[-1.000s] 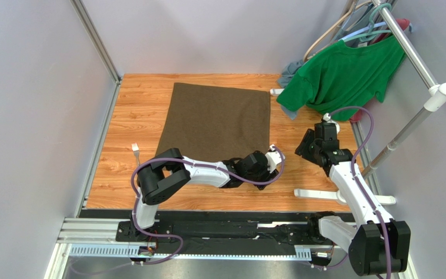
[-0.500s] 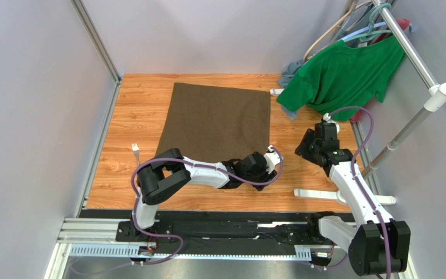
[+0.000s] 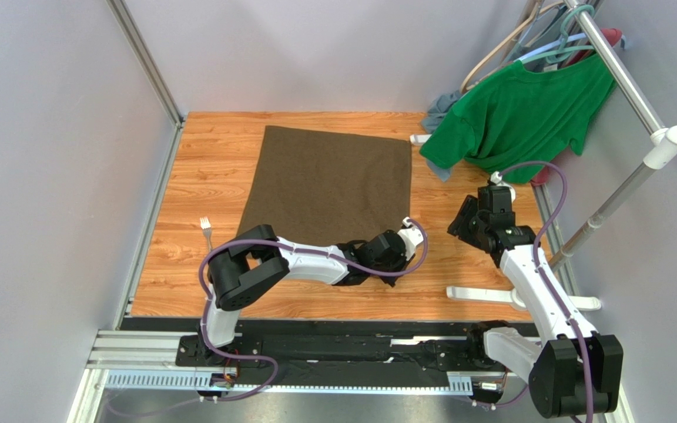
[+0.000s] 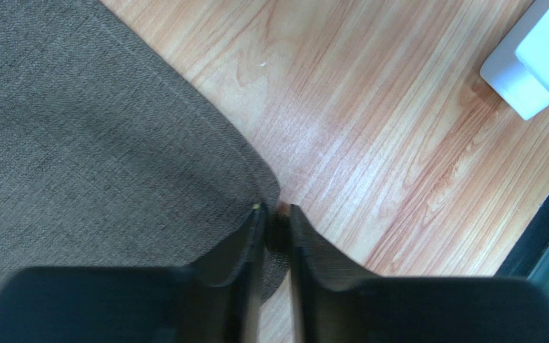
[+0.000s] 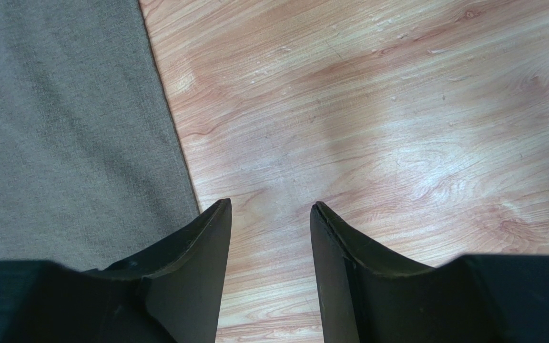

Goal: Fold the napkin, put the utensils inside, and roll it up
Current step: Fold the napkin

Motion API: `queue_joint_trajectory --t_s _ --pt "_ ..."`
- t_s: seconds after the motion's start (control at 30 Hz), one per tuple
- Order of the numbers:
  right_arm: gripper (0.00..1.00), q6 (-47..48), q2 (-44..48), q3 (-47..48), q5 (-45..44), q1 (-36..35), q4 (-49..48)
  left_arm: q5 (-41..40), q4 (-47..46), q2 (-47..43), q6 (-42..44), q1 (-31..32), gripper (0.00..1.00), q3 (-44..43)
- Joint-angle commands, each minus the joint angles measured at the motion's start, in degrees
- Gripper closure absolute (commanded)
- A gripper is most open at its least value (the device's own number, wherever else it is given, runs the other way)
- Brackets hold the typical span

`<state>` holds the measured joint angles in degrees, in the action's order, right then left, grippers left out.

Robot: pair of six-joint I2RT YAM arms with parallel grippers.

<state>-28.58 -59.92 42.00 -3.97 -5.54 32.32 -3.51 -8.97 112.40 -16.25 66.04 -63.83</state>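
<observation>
The dark olive-brown napkin [image 3: 329, 181] lies flat on the wooden table. My left gripper [image 3: 397, 247] is at its near right corner. In the left wrist view the fingers [image 4: 276, 209] stand almost together, with the tip of the napkin [image 4: 77, 128] pinched between them, low on the table. My right gripper [image 3: 461, 225] is open and empty. In the right wrist view it [image 5: 270, 207] hovers over bare wood just right of the napkin's edge [image 5: 55, 128]. A small silvery fork [image 3: 206, 227] lies on the wood left of the napkin. No other utensil shows.
A bright green T-shirt [image 3: 519, 115] hangs on a white rack [image 3: 633, 88] at the back right, with a grey-blue garment [image 3: 439, 110] behind it. The rack's white foot [image 3: 492, 297] lies on the table near the right arm and also shows in the left wrist view [image 4: 539, 61]. Grey walls stand left and behind.
</observation>
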Motion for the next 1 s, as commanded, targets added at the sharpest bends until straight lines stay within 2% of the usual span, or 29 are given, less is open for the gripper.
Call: queue_joint_trajectory --t_s 0.0,0.03,0.13,0.3,0.47,0.6,0.73,0.8,0.97 --pt "0.51 1.07 -0.02 0.63 -0.16 0.27 -1.11 3.06 5.37 -0.95 -1.68 0.76 0.84 -0.77" --pt "0.51 1.24 -0.02 0.72 -0.25 0.27 -1.11 4.29 5.19 -1.3 -2.11 0.76 0.9 -0.77" --pt "0.51 1.33 -0.28 1.33 -0.69 0.35 -1.2 9.21 4.84 -2.88 -4.22 0.84 1.0 -1.38" --pt "0.51 1.33 -0.46 2.39 -0.78 0.44 -1.03 14.4 4.58 -6.31 -8.7 0.84 1.0 -1.73" --pt "0.51 1.33 0.33 2.56 -0.43 0.62 -0.5 11.42 11.41 -10.43 -7.83 -1.08 1.0 -3.14" --pt "0.51 1.6 1.38 2.39 -0.25 0.62 -0.41 13.17 19.06 -12.38 -5.11 -7.93 1.0 -5.68" --pt "0.51 1.77 1.74 2.12 0.27 0.53 -0.85 13.35 27.05 -12.56 1.2 -15.14 1.0 -10.33" --pt "0.52 1.86 1.3 2.21 0.71 0.53 -0.85 13.96 29.88 -10.89 3.41 -19.0 1.0 -13.06" --pt "0.52 1.86 -0.72 4.49 1.86 0.53 -0.59 14.58 42.97 -1.51 11.41 -25.51 1.0 -27.03"
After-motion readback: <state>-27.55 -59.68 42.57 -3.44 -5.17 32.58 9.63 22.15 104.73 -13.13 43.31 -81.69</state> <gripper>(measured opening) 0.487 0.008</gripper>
